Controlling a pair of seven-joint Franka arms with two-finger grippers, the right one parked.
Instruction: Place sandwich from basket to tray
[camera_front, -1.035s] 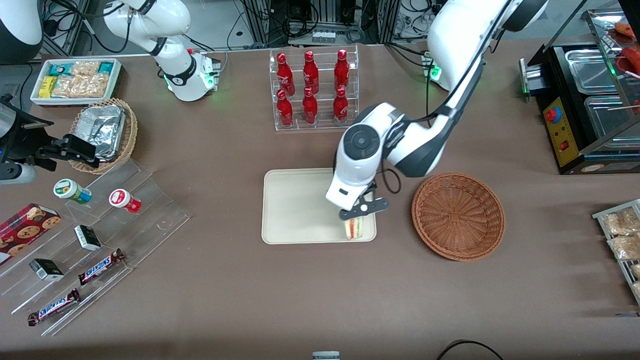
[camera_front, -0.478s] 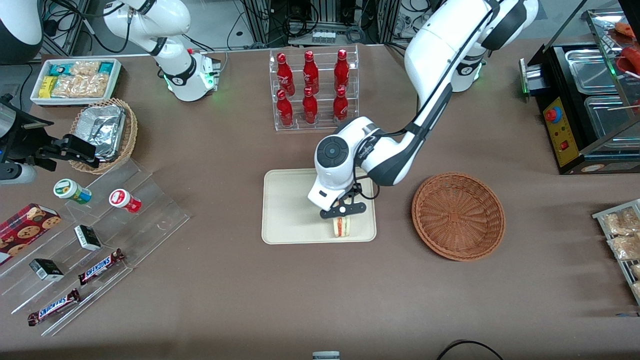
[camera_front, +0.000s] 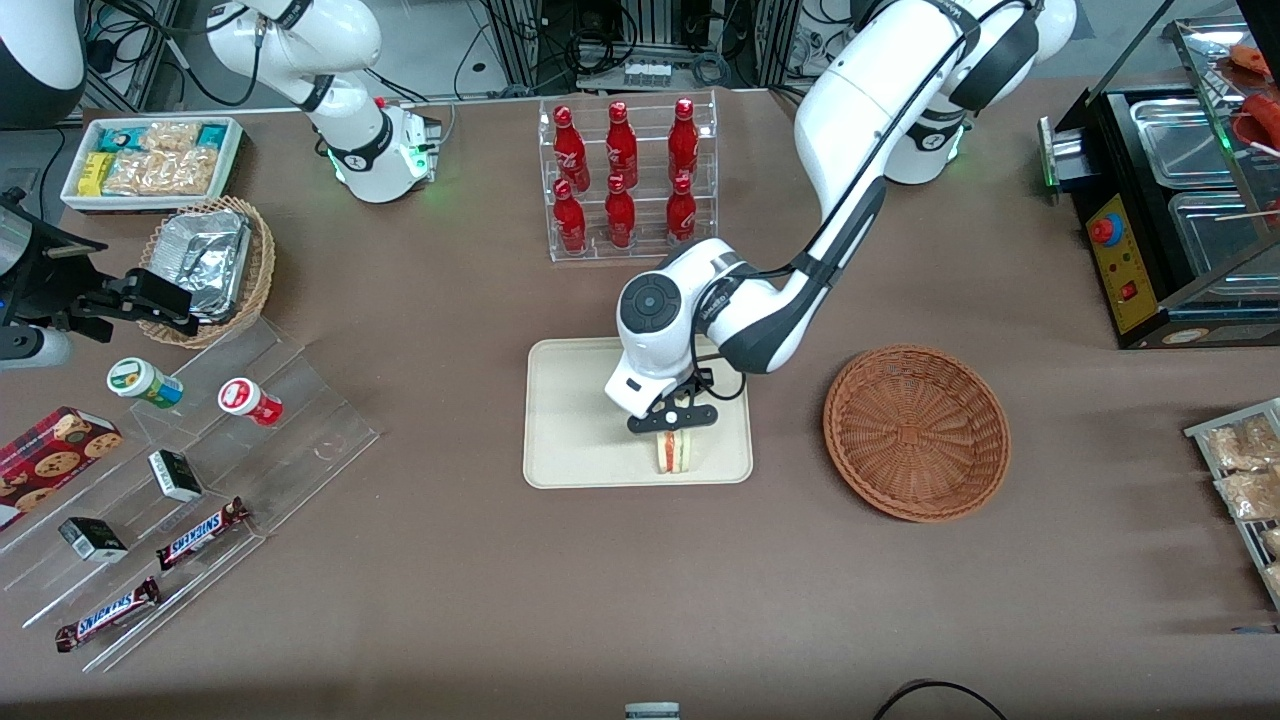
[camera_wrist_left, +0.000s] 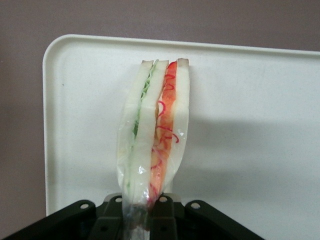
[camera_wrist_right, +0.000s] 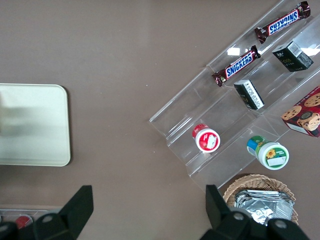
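Observation:
My left gripper (camera_front: 671, 432) is shut on the sandwich (camera_front: 676, 453), a wedge of white bread in clear wrap with green and red-orange filling. It holds the sandwich over the near part of the cream-white tray (camera_front: 575, 400), at or just above its surface. In the left wrist view the black fingers (camera_wrist_left: 162, 217) pinch the sandwich (camera_wrist_left: 155, 125) at its narrow end, over the tray (camera_wrist_left: 250, 130). The reddish-brown wicker basket (camera_front: 916, 430) stands empty beside the tray, toward the working arm's end of the table.
A clear rack of red bottles (camera_front: 625, 180) stands farther from the front camera than the tray. Toward the parked arm's end are a clear stepped stand (camera_front: 190, 480) with snacks, a tan basket with foil (camera_front: 210, 262) and a white bin of packets (camera_front: 150, 160).
My gripper has carried the sandwich along the near part of the tray, away from the basket, toward the tray's middle. It stays shut on the sandwich.

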